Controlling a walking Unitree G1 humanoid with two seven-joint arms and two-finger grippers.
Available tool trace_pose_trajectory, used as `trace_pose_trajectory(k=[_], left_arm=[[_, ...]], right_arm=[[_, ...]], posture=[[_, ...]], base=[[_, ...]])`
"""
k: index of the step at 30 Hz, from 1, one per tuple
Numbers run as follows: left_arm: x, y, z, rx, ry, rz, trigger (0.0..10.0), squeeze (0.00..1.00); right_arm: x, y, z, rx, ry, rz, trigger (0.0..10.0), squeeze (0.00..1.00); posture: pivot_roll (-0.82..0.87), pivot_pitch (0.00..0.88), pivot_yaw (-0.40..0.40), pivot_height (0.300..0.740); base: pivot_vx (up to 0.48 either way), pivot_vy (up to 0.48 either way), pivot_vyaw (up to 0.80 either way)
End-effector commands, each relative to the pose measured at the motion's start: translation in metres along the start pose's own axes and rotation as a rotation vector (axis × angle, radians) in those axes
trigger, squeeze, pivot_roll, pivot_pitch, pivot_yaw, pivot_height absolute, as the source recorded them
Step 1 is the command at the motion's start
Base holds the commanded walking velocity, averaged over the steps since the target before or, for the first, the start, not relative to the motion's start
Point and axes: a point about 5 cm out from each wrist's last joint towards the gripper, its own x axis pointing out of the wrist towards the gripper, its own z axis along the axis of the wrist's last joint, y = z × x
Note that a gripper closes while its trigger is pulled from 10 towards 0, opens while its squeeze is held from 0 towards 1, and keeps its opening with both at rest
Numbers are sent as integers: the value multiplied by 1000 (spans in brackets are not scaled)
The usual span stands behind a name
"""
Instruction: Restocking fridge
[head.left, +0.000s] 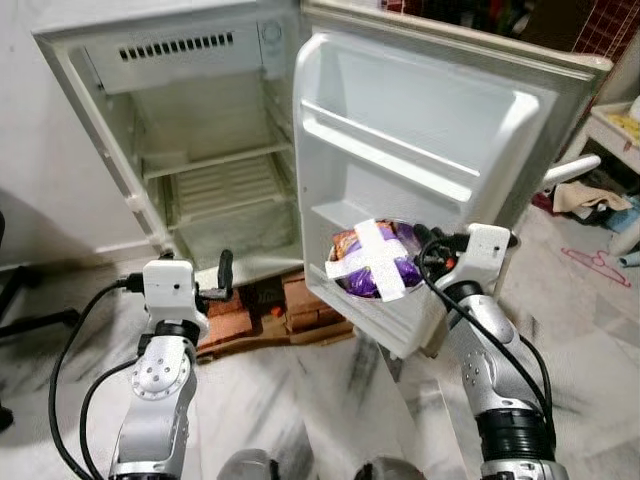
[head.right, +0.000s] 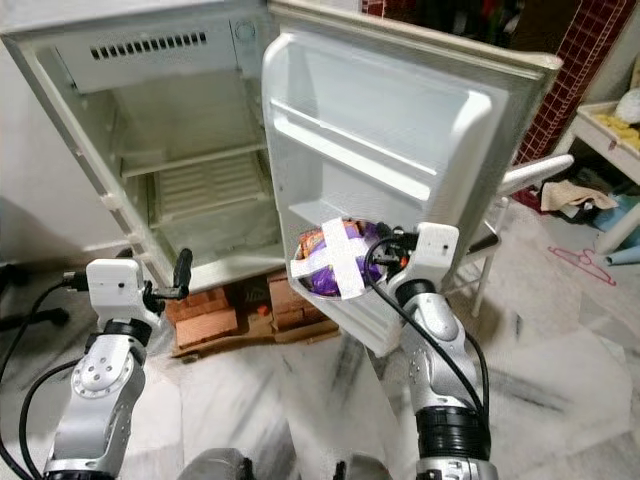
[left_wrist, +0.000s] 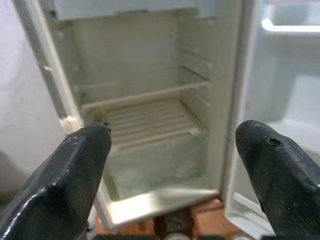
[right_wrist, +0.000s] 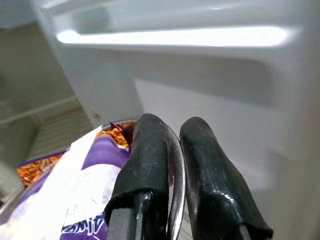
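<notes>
One bowl (head.left: 375, 260) of purple packets, crossed by two white tape strips, is held at the open fridge door's (head.left: 430, 120) lowest shelf, its rim pinched by the right gripper (right_wrist: 172, 165). The left gripper (left_wrist: 172, 145) is held released before the fridge (head.left: 200, 150). Marble floor (head.left: 330, 400), bricks (head.left: 270, 310) underneath.

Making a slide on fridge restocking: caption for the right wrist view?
Right gripper pinches the metal rim of a bowl holding a taped purple packet at the fridge door shelf.

Even daylight across my head views, soft wrist feeds, white glare along the door shelf (right_wrist: 170, 36).
</notes>
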Motion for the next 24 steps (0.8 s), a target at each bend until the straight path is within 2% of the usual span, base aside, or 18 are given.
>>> trace_pose_trajectory(k=[1,24], left_arm=[[-1,9,2,20,-5,29,10000,0],[-1,8,1,23,7,26,10000,0]], right_arm=[[6,15,8,11,-33,47,10000,0],[10,16,9,8,-40,51,10000,0]], posture=[[81,55,-1,740],[84,56,-1,740]], base=[[262,405,0],[283,348,0]])
